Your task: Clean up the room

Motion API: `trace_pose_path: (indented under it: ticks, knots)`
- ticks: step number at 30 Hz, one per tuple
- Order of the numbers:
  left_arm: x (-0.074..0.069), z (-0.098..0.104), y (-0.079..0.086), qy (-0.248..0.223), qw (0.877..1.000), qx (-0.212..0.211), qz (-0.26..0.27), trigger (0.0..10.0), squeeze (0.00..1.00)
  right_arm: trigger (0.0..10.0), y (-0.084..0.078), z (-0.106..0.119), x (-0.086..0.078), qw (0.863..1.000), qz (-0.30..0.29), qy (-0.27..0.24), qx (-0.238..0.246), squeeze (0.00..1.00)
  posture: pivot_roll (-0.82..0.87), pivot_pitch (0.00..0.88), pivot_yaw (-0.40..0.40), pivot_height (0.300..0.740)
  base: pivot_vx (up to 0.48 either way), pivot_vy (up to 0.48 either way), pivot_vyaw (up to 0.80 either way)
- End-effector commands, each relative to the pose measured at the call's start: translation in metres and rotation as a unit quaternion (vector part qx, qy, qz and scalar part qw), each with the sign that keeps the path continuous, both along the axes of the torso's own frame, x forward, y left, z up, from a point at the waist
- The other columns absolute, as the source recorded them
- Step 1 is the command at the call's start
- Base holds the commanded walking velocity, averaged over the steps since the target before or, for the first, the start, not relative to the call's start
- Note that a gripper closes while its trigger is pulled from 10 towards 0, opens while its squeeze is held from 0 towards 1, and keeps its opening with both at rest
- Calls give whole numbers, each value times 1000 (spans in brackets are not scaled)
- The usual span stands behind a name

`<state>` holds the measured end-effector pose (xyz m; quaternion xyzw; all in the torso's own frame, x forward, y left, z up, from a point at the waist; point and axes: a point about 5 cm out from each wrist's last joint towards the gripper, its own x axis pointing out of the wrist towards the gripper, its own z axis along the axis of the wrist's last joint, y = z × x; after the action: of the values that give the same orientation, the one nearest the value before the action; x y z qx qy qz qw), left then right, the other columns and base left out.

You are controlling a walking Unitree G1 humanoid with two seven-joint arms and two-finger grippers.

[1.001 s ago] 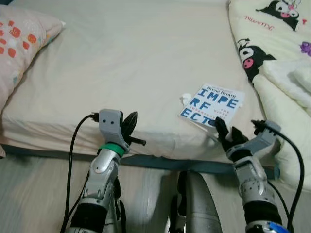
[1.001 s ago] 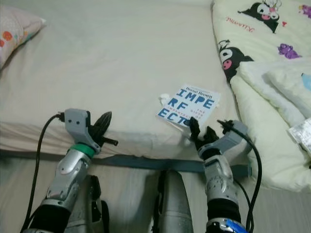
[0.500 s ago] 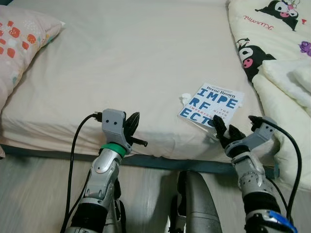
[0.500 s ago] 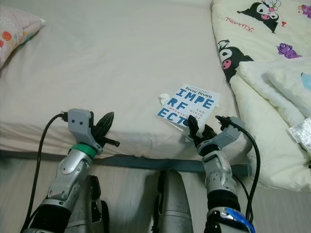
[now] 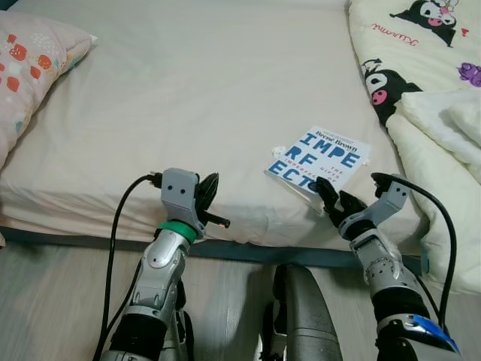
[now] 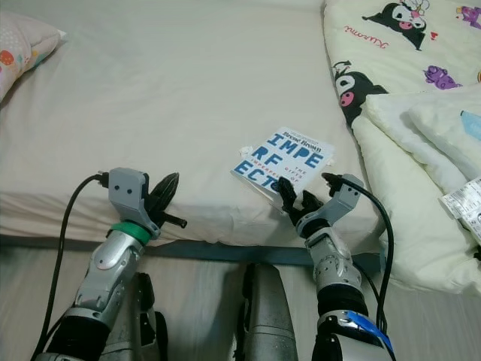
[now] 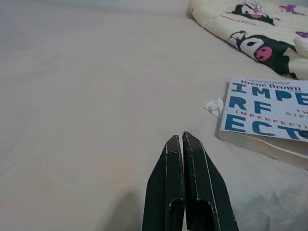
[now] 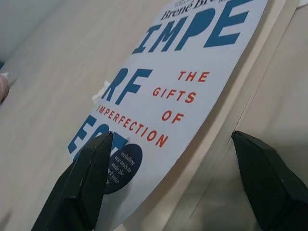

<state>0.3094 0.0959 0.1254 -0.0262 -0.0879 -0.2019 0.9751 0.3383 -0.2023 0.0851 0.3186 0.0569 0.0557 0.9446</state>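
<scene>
- Book [image 5: 319, 161], white cover with blue block letters, lies flat on the bed [image 5: 195, 98] right of centre in the left eye view, one corner close to the mattress's near edge. Likely the item to tidy: it is the loose object on the bare sheet.
- Right pincer [image 5: 334, 204] sits at that near corner, lower right of centre. The right wrist view shows its two black fingers [image 8: 86, 187] spread wide, one over the cover, one beyond the page edge; they straddle the corner. No pinch yet.
- Judgement: the spread matches an approach to grip the book by its corner.
- Left pincer [image 5: 203, 197] is held above the bed's front edge, lower left of centre, fingers pressed together and holding nothing. The left wrist view looks along them over the sheet toward the book. Seems parked, not working.
- Small crumpled white scrap [image 7: 213, 106] lies just beside the book's far-left corner; likely litter too.
- Patterned pillow [image 5: 30, 68] at upper left, cartoon-print quilt [image 5: 406, 53] at upper right with a folded white blanket [image 5: 443, 124] on it; all well apart from the book.
- Risk, judged: a corner grip may let the book sag or slip.
</scene>
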Motion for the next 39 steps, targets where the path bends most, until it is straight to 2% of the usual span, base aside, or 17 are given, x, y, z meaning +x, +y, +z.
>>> trace_pose_path:
  ticks: [1, 3, 5, 8, 9, 10, 11, 16, 19, 23, 25, 26, 28, 34, 39]
  knots:
    - [-5, -6, -3, 2, 1000, 12, -13, 10000, 0, 10000, 13, -29, -14, 997, 24, 65, 17, 984, -16, 197, -8, 595, 0, 0, 0]
    - [-5, -6, -3, 2, 1000, 12, -13, 10000, 0, 10000, 13, -29, -14, 997, 24, 65, 17, 984, -16, 197, -8, 595, 0, 0, 0]
    - [-6, -6, -5, 0, 1000, 17, -18, 10000, 0, 10000, 12, -34, -18, 997, 10, 75, 35, 925, -15, 194, -9, 595, 0, 0, 0]
    - [-6, -6, -5, -1, 1000, 20, -20, 10000, 0, 10000, 10, -37, -20, 996, -1, 80, 46, 902, -15, 193, -9, 595, 0, 0, 0]
    - [-6, -6, -6, -2, 1000, 22, -22, 10000, 0, 10000, 8, -40, -22, 994, -16, 85, 60, 859, -15, 191, -8, 595, 0, 0, 0]
    - [-6, -6, -6, -2, 1000, 22, -22, 10000, 0, 10000, 8, -40, -22, 994, -16, 85, 60, 859, -15, 191, -8, 595, 0, 0, 0]
    - [-6, -6, -8, -3, 999, 25, -26, 10000, 0, 10000, 5, -45, -25, 991, -36, 93, 89, 843, -14, 186, -5, 595, 0, 0, 0]
    - [-5, -6, -8, -5, 999, 27, -27, 10000, 0, 10000, 5, -46, -25, 987, -38, 99, 118, 843, -14, 185, -5, 595, 0, 0, 0]
    - [-5, -5, -9, -7, 999, 30, -28, 10000, 0, 10000, 6, -49, -24, 983, -34, 120, 132, 839, -12, 181, -7, 595, 0, 0, 0]
    - [-5, -6, -9, -7, 999, 32, -27, 10000, 0, 10000, 7, -52, -24, 982, -24, 143, 118, 784, -11, 176, -10, 595, 0, 0, 0]
    - [-5, -6, -9, -7, 999, 32, -27, 10000, 0, 10000, 7, -52, -24, 982, -23, 144, 117, 784, -11, 176, -10, 595, 0, 0, 0]
    - [-5, -6, -8, -7, 999, 32, -25, 10000, 0, 10000, 8, -51, -23, 983, -21, 144, 116, 741, -11, 176, -10, 595, 0, 0, 0]
    - [-4, -6, -8, -7, 999, 31, -22, 10000, 0, 10000, 8, -48, -20, 983, -19, 141, 115, 722, -14, 174, -11, 595, 0, 0, 0]
    - [-3, -5, -8, -8, 999, 30, -22, 10000, 0, 10000, 15, -36, -8, 985, 1, 127, 116, 710, -15, 179, -9, 595, 0, 0, 0]
    - [-5, -6, -10, -6, 999, 25, -36, 10000, 0, 10000, 18, -34, -5, 985, 13, 129, 113, 682, -14, 183, -10, 595, 0, 0, 0]
